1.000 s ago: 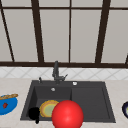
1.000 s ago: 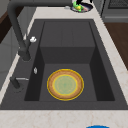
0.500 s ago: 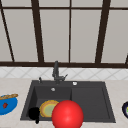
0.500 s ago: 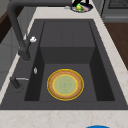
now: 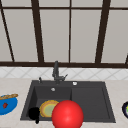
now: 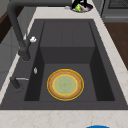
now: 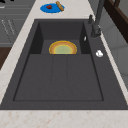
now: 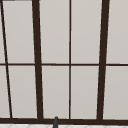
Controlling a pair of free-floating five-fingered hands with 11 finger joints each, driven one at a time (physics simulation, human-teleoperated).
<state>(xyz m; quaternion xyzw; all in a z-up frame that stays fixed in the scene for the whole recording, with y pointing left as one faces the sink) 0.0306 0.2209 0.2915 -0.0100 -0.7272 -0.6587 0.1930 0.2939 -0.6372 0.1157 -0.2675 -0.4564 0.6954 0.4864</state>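
A yellow-rimmed plate [image 5: 47, 108] with a pale green centre lies flat on the floor of the sink's left basin [image 6: 65, 84], also seen in the right side view [image 7: 62, 48]. A big red ball [image 5: 67, 115] sits low in the front view, in front of the sink's near edge and covering part of the plate. A black hand [image 5: 34, 113], my left, is at the sink's front left corner, just left of the plate and the ball. Its shape is too blurred to read.
The dark sink [image 5: 90, 100] has a drainboard on its right half [image 7: 60, 80]. A dark faucet [image 5: 56, 72] stands behind it. A blue plate with food [image 5: 7, 105] lies on the left counter, a dark dish [image 5: 125, 109] on the right counter. Window panes rise behind.
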